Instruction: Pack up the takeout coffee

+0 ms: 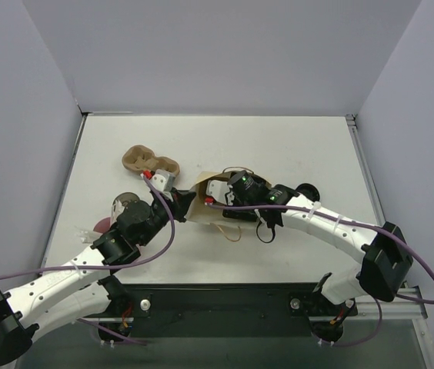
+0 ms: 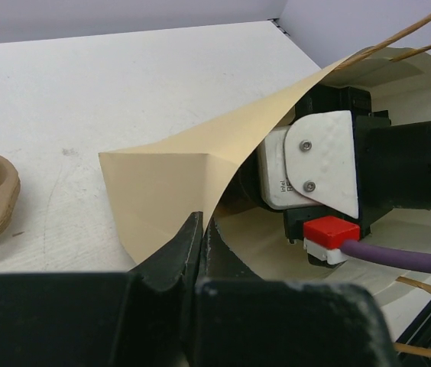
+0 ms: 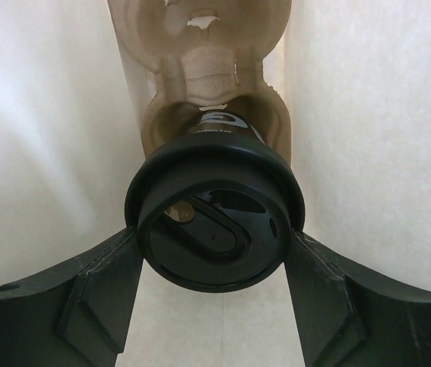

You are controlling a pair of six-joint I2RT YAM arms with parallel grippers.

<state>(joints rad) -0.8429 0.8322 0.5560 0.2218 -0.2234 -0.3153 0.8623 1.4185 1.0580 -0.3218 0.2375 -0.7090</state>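
1. my right gripper (image 3: 214, 238) has its jaws set fairly wide and clamped on the coffee cup (image 3: 215, 180), with one finger (image 3: 101, 290) pressed against each side of the round dark lid.
2. the lid faces my right wrist camera. the cup's black body runs away from it, and its far end sits in the nearer well of a brown pulp tray (image 3: 162, 122).
3. pale paper walls rise on both sides of the cup and that tray, so both are inside the paper bag (image 2: 170, 183).
4. my left gripper (image 2: 202, 229) is closed tight, jaws together, pinching the edge of the bag's mouth and holding a flap of it up off the table (image 1: 294, 146).
5. from my left wrist i see my right arm's wrist reaching in through the open mouth, its purple cable (image 2: 406, 260) trailing out.
6. two strands of one twine handle (image 2: 406, 34) cross the upper corner of that view.
7. from above, the bag lies near the middle of the table between my two arms, and the cup is hidden inside it.
8. a second pulp tray (image 1: 150, 161) lies on the table just beyond my left gripper, apart from the bag.
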